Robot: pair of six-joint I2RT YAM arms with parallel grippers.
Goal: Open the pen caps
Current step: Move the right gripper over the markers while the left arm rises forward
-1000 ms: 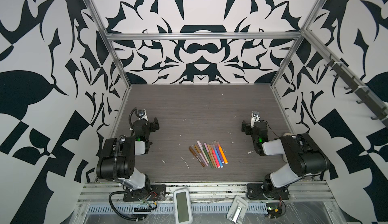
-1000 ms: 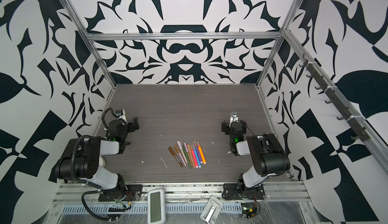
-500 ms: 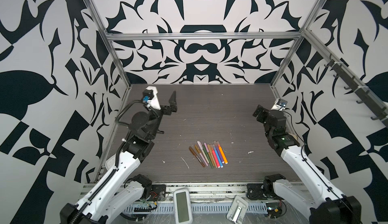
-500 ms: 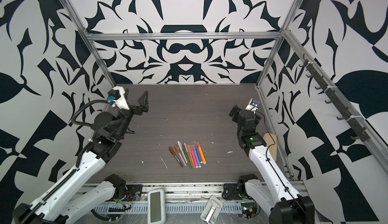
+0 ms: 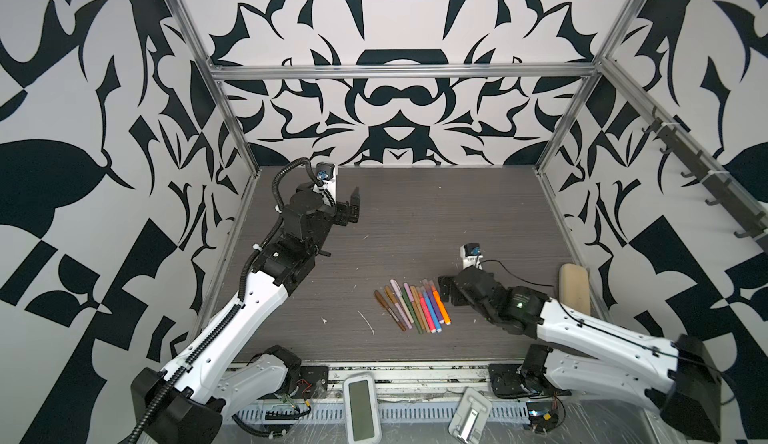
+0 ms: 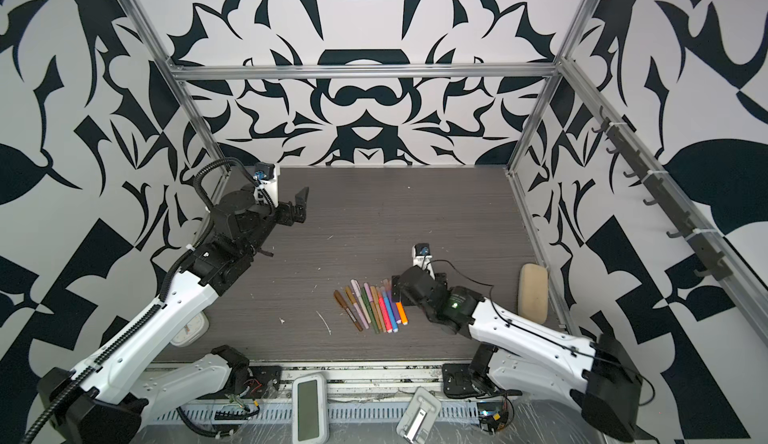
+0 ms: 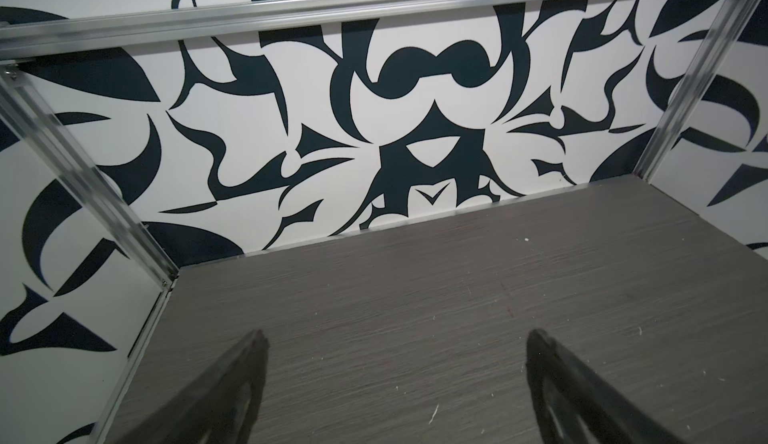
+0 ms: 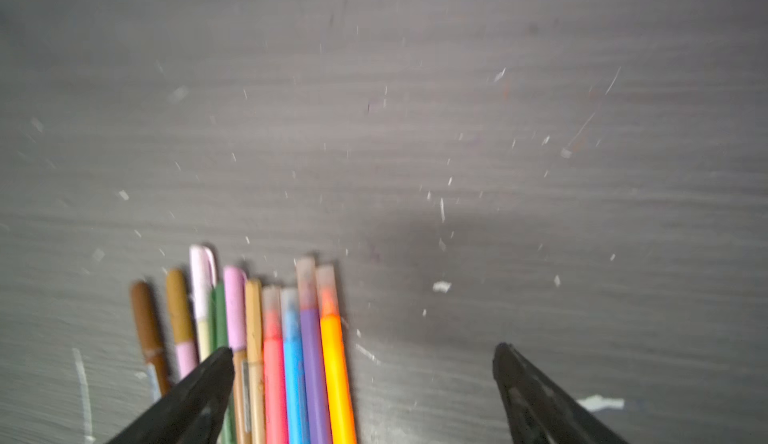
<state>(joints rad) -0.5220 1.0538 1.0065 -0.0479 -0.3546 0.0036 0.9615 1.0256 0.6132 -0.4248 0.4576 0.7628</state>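
Right fingers (image 8: 195, 400) raised beside pens (image 5: 413, 305), caps (image 8: 306, 281) on; spread, empty. Left fingers (image 7: 232, 388) raised, spread, empty.

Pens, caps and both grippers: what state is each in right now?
pens: lying side by side in one row on the table, none lifted.
pen caps: all on their pens.
left gripper: jaws open, empty, far from the row.
right gripper: jaws open, empty, by the row's capped ends.
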